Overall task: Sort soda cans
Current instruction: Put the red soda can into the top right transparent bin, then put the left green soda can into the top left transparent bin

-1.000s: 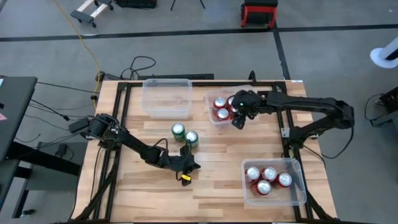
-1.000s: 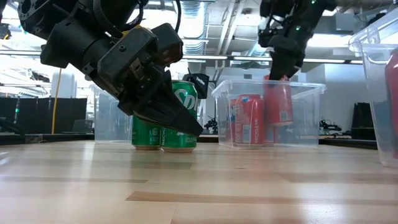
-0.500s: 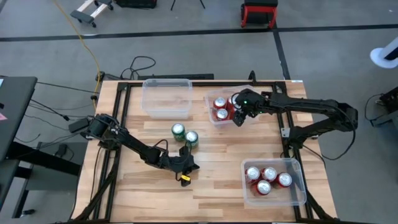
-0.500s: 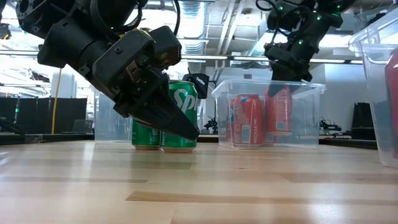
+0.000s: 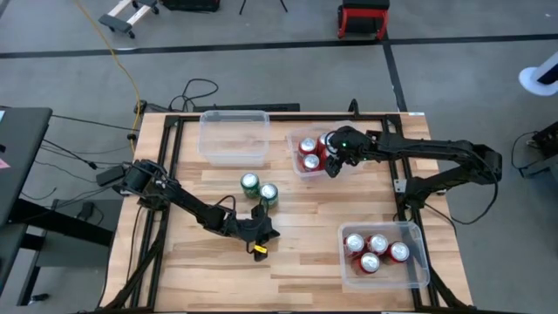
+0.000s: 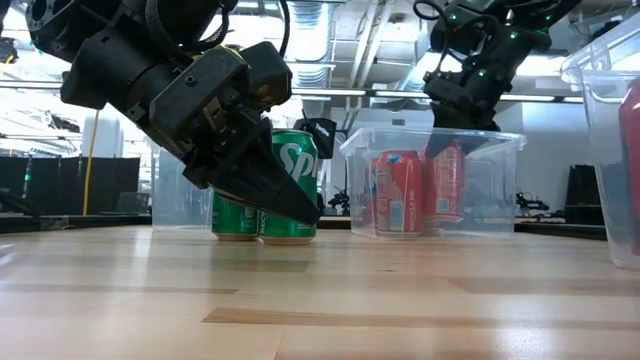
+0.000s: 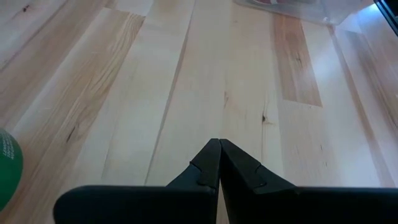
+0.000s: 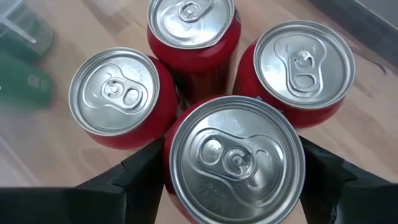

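My right gripper (image 5: 334,159) is over a clear bin (image 5: 296,167) at the table's far middle, shut on a red soda can (image 8: 236,158). Three more red cans (image 8: 115,99) stand upright on the bin floor around it. Two green cans (image 5: 259,187) stand side by side on the table's middle. My left gripper (image 7: 219,163) is shut and empty, low over the bare wood on the near side of the green cans; it fills the left of the low view (image 6: 290,200). My right gripper pinches the red can's side wall just under its silver top (image 8: 180,186), one finger (image 8: 140,177) on each side. The fingers come from above, pointing down. The can (image 6: 447,182) hangs slightly tilted inside the bin; whether its base touches the floor I cannot tell.
An empty clear bin (image 5: 234,135) sits at the far left-middle of the table. Another clear bin (image 5: 417,266) at the near right corner holds several red cans. Bare wood lies between the green cans and the near edge.
My right gripper has lowered the red can almost straight down, so the can now sits lower among the other red cans and tips slightly. The left arm has barely stirred.
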Controlling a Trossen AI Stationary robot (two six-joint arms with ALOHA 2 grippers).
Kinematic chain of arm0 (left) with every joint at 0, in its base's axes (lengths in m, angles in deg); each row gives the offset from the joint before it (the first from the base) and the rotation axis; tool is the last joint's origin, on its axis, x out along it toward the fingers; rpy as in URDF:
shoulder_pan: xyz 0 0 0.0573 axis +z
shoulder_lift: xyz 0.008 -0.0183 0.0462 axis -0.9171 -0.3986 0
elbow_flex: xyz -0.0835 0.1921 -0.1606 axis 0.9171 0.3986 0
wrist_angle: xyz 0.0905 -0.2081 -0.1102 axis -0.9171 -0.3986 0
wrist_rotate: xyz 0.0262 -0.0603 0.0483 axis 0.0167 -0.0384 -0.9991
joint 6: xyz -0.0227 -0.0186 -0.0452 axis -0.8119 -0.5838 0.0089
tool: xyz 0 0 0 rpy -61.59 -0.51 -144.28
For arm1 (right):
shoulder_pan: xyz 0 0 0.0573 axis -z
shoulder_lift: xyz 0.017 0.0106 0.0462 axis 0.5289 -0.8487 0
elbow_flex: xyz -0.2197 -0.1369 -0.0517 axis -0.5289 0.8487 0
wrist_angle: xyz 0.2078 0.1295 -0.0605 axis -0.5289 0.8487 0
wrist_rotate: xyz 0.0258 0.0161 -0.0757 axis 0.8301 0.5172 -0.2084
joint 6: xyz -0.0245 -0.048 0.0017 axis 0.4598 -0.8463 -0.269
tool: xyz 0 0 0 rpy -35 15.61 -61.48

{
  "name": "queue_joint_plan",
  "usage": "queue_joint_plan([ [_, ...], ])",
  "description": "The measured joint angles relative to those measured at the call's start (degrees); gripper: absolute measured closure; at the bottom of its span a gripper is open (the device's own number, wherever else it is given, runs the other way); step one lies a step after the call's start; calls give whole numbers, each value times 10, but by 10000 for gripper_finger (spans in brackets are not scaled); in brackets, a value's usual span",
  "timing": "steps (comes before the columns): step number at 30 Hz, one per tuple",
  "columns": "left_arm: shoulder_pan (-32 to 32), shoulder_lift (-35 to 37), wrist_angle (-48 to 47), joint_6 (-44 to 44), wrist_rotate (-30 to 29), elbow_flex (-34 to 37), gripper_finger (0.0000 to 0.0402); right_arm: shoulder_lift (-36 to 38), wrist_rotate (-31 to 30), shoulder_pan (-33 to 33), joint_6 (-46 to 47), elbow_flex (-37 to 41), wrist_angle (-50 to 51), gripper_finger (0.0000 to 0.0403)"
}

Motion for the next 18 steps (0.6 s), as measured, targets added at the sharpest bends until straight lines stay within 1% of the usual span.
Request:
queue_joint_plan([
  [5,0,0,0,0,0,0,398,0,0,-1,-1,0,2,85],
  [13,0,0,0,0,0,0,398,0,-2,-1,-5,1,3,13],
  [15,0,0,0,0,0,0,398,-1,-2,-1,-4,1,4,8],
  [18,0,0,0,-1,0,0,398,-1,-2,-1,-4,1,4,11],
])
